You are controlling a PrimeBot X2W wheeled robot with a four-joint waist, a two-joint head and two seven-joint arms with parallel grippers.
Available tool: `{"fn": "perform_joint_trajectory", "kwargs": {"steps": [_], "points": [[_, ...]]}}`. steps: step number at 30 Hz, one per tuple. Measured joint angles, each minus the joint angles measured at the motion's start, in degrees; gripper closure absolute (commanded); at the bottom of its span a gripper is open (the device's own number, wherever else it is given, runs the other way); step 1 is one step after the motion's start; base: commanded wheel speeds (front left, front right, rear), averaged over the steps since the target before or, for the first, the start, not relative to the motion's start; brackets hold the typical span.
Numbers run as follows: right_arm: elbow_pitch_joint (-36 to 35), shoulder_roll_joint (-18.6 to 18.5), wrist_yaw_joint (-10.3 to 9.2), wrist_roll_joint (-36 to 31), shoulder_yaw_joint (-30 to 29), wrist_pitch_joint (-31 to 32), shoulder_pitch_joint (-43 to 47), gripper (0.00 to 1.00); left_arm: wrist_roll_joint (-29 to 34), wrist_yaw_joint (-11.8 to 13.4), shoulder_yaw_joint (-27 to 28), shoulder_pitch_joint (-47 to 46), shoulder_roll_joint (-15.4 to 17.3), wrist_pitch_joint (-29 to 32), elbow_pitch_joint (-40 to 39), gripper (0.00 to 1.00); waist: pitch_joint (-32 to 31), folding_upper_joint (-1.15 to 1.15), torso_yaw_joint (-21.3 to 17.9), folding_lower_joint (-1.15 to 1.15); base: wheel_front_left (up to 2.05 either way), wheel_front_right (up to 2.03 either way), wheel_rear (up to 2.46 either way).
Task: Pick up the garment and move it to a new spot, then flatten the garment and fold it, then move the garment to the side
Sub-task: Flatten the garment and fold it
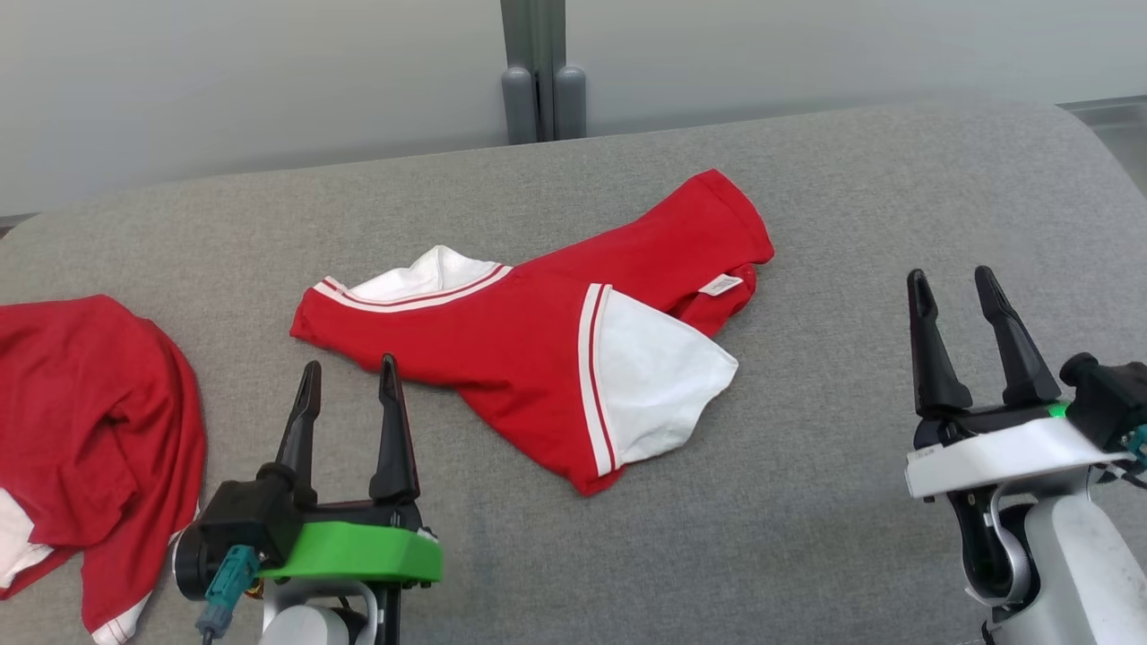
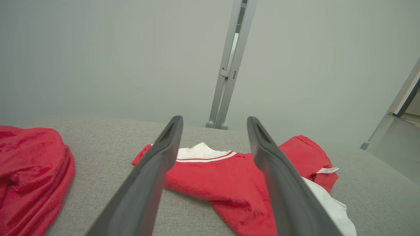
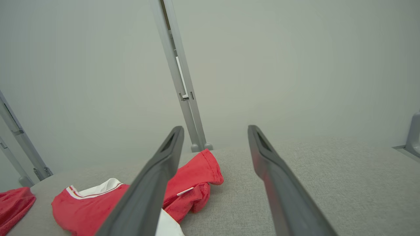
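While garment [image 1: 502,345] lies rumpled, left gripper [image 1: 349,362] near

No readable text; the garment [image 1: 502,331] bears a blurred white tag [image 1: 720,285]

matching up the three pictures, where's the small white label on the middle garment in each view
Head view: white label right of centre, on the garment, at its red end.
Left wrist view: label lower right.
Right wrist view: label low, just left of centre.
Shared landmark: grey post behind.
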Motion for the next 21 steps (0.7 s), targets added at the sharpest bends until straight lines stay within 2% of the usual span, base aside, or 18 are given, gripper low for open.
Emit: {"fn": "perform_joint_trajectory", "kwargs": {"steps": [5,14,17,21], "points": [[-1.11,2.94,0.00,-0.55,-2.01,0.01,3.59,0.00,1.69,-0.93,0.13,1.65,0.00,0.00,1.04,0.00,-0.57,0.00,-1.01,0.00,0.00,0.00,0.00],[-1.22,3.96,0.00,-1.26,-2.47,0.01,4.59,0.00,1.99,-1.18,-0.63,1.86,0.00,0.01,0.84,0.00,0.14,0.00,-0.32,0.00,0.00,0.00,0.00],[0.36,3.36,0.00,-1.08,-0.64,0.01,4.38,0.00,2.03,-1.18,-1.44,1.16,0.00,0.00,0.75,0.00,0.78,0.00,0.33,0.00,0.00,0.00,0.00],[5.53,2.09,0.00,0.85,4.65,0.01,2.24,0.00,2.03,-1.16,-2.49,0.60,0.00,0.00,0.92,0.00,2.08,0.00,1.46,0.00,0.00,0.00,0.00]]}}
